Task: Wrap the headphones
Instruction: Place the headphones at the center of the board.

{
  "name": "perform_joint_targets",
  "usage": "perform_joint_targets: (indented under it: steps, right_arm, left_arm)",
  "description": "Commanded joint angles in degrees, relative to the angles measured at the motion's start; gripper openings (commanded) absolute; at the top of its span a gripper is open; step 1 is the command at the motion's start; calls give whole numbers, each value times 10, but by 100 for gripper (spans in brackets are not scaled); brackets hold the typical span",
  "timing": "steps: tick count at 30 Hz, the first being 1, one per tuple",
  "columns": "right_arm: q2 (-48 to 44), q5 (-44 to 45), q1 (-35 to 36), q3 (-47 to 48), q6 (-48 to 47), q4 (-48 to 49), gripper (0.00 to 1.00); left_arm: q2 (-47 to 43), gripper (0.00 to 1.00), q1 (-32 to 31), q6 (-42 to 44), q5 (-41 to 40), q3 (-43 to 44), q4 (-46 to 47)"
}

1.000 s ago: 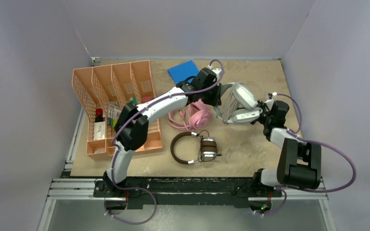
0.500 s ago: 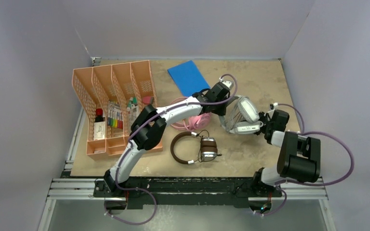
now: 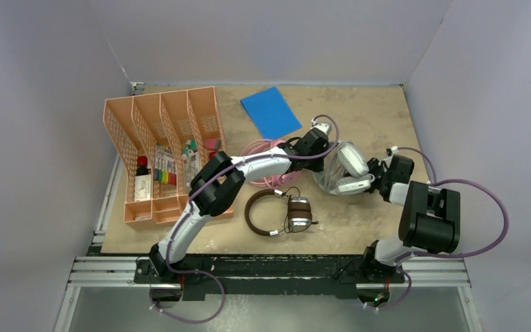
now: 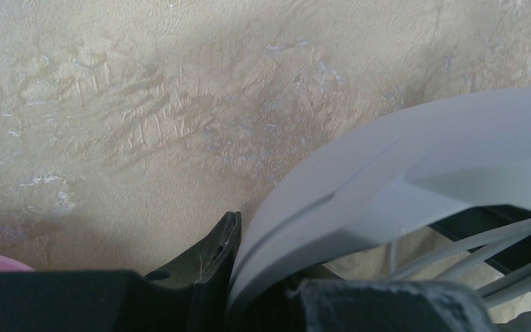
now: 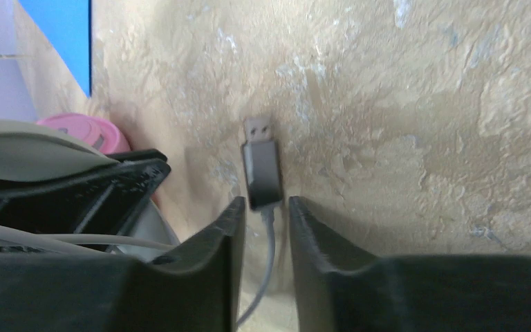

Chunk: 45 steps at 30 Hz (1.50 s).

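Light-grey headset [image 3: 346, 169]: right-centre of worktop [image 3: 380, 111] | left gripper [image 3: 320, 152] clamped on its band | right gripper [image 5: 263, 211] jaws parted, USB plug [image 5: 261, 166] lying loose at the tips | risk: unheld plug may let the wrap slacken or snag | room: pink headset [image 3: 269, 166] crowds the left side, right edge near, far right corner open

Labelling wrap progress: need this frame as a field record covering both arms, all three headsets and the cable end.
left gripper: jaws shut on headband of light-grey headset
right gripper: jaws parted, grey cable running between them
USB plug: just past the right jaw tips, lying on the table
pink headset: partly under the left arm, cable looped beside it
brown headset: near centre, apart from both grippers
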Motion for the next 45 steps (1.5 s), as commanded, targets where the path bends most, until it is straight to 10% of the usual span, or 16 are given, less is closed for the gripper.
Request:
perform_joint_targets:
  steps: [1, 12, 21, 45]
  right_arm:
    - [-11, 28, 5, 16, -11, -34, 37]
    - [-130, 261, -12, 22, 48, -174, 76]
    - [-128, 316, -63, 96, -17, -247, 82]
    - [-314, 170, -5, 311, -176, -373, 99]
  left_arm:
    - [14, 0, -17, -1, -23, -17, 37]
    - [17, 0, -18, -5, -52, -47, 46]
    - [16, 0, -20, -6, -70, -48, 27]
    - [-1, 21, -21, -32, -95, 28, -79]
